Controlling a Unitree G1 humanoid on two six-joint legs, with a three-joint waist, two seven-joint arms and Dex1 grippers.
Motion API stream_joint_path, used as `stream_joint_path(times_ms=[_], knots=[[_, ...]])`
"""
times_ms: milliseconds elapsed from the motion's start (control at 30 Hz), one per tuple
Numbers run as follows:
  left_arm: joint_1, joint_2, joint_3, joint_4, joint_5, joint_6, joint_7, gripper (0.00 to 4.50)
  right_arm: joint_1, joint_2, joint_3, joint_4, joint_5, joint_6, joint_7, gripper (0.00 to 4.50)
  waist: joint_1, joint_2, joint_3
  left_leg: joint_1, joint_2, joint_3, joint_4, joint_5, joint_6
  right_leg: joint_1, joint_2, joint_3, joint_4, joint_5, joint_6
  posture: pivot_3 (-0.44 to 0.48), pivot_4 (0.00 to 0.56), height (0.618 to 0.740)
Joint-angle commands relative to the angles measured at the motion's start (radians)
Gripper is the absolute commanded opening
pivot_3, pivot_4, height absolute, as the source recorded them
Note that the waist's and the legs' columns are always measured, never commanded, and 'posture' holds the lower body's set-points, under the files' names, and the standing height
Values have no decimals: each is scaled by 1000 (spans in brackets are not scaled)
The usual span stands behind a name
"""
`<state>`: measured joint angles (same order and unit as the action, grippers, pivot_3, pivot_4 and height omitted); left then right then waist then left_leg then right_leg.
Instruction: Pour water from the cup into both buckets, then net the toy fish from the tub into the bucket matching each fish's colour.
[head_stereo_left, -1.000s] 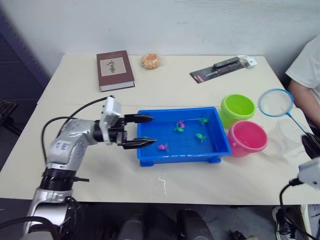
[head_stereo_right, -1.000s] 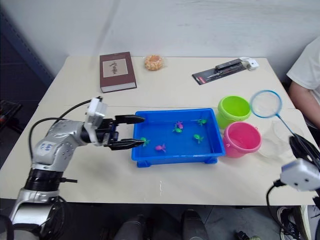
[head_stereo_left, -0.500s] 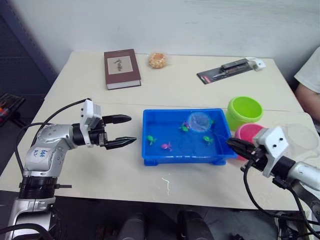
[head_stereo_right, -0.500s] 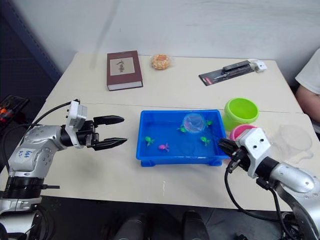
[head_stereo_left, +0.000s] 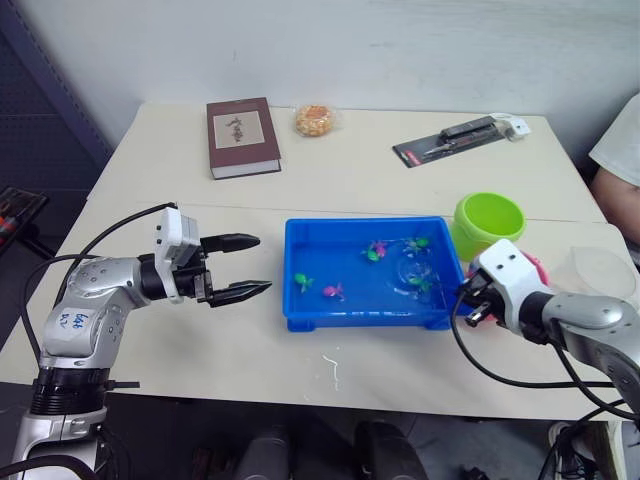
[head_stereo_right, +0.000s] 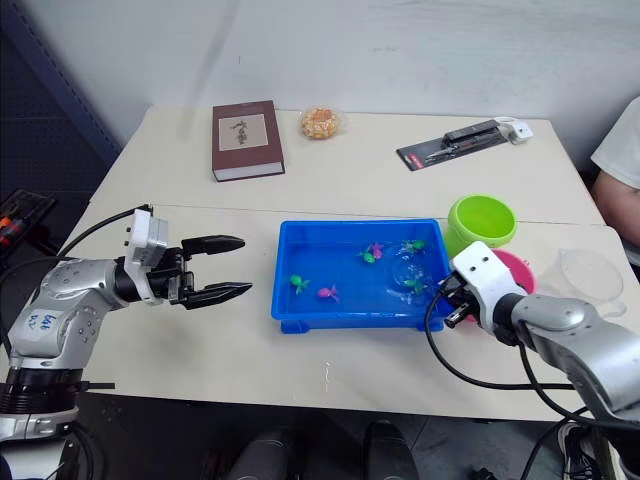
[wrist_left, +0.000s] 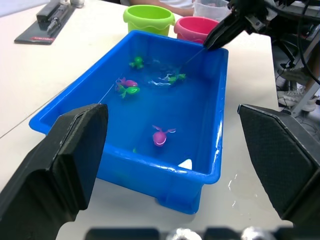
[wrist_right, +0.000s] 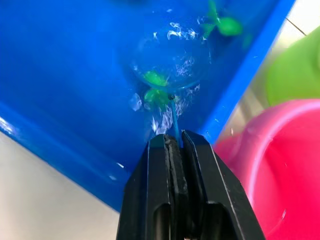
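Note:
The blue tub (head_stereo_left: 360, 322) holds water and several tiny fish: a pink one (head_stereo_left: 333, 291), a green one (head_stereo_left: 302, 281), and more toward its far side (head_stereo_left: 377, 250). My right gripper (head_stereo_left: 468, 300) is at the tub's right end, shut on the net's thin handle (wrist_right: 172, 117). The net hoop (wrist_right: 170, 60) is dipped in the water over a green fish (wrist_right: 156, 79). Just right of the tub stand the lime green bucket (head_stereo_left: 490, 222) and the pink bucket (wrist_right: 260, 160), which my right arm partly hides. The clear cup (head_stereo_left: 600, 275) stands right of the pink bucket. My left gripper (head_stereo_left: 255, 265) hovers open, left of the tub and apart from it.
A brown book (head_stereo_left: 242, 136), a bagged snack (head_stereo_left: 314, 120) and a packaged tool (head_stereo_left: 455, 140) lie along the table's far side. A person's sleeve (head_stereo_left: 620, 150) shows at the right edge. A small water spill (head_stereo_left: 333, 370) marks the table near its front edge.
My right arm brought the net down from above the buckets into the tub's right end. My left gripper drew back from the tub's left rim, still open.

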<state>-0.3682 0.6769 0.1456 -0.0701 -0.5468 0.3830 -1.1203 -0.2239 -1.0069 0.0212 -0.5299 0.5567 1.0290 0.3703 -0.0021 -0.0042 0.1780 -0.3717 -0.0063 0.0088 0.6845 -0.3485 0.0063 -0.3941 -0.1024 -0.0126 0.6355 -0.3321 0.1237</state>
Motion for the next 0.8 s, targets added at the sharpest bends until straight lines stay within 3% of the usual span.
stream_joint_path(times_ms=[33, 333, 800], knots=[[-7, -4, 11, -50, -22, 2, 19, 4439, -74, 9, 61, 18, -95, -12, -3, 0, -1, 0, 0, 0, 0, 0, 0, 0, 0, 0, 0, 0, 0, 0, 0, 0, 150, 738], [4, -11, 13, -87, -31, 26, 54, 4439, -154, 68, 125, 18, -203, -52, 41, 0, -1, 0, 0, 0, 0, 0, 0, 0, 0, -1, -1, -2, 0, 0, 0, 0, 150, 738], [9, -12, 11, -103, -41, 45, 66, 4439, -106, 68, 42, 3, -230, -97, 139, 0, 0, 0, 0, 0, 0, 0, 0, 0, 0, 0, -1, -6, 0, 0, 0, 0, 150, 738]])
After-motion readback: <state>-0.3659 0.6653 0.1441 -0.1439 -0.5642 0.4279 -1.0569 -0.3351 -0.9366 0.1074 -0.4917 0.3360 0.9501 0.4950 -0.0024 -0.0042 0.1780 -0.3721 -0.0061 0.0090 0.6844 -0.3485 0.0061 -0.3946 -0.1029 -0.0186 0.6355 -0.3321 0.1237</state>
